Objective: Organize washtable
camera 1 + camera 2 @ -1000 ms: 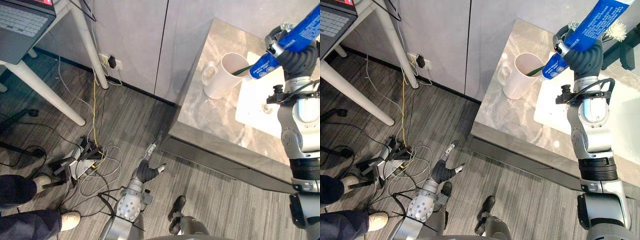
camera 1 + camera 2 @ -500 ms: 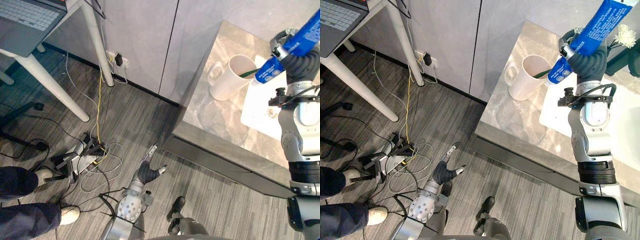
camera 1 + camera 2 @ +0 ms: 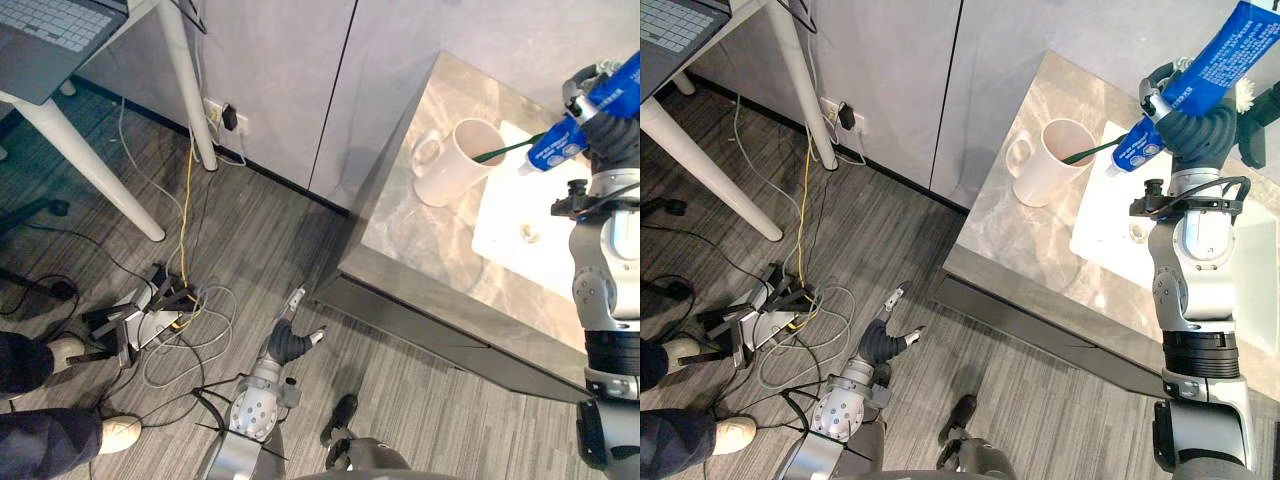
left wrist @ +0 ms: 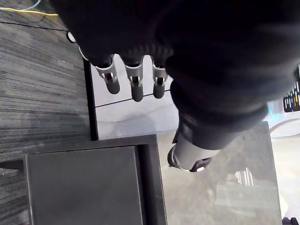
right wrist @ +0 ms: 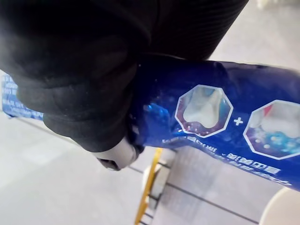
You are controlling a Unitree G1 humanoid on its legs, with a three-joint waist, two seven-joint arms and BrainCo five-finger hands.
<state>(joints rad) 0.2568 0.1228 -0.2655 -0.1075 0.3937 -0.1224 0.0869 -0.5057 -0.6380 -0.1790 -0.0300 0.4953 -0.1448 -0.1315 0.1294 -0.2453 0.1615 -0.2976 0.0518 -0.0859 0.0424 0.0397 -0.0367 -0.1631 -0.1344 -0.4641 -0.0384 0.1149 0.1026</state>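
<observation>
My right hand (image 3: 1196, 124) grips the blue toothpaste tube (image 3: 1232, 48) above the bench (image 3: 1040, 250), my left hand (image 3: 884, 342) hangs loose, and next I'd drop the tube into the white mug (image 3: 1048, 168) at nine o'clock.

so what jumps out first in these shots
The right hand, raised over the marble washtable, grips a blue toothpaste tube, its cap end close to a white mug holding a green toothbrush. The left hand hangs low over the floor, fingers relaxed.
</observation>
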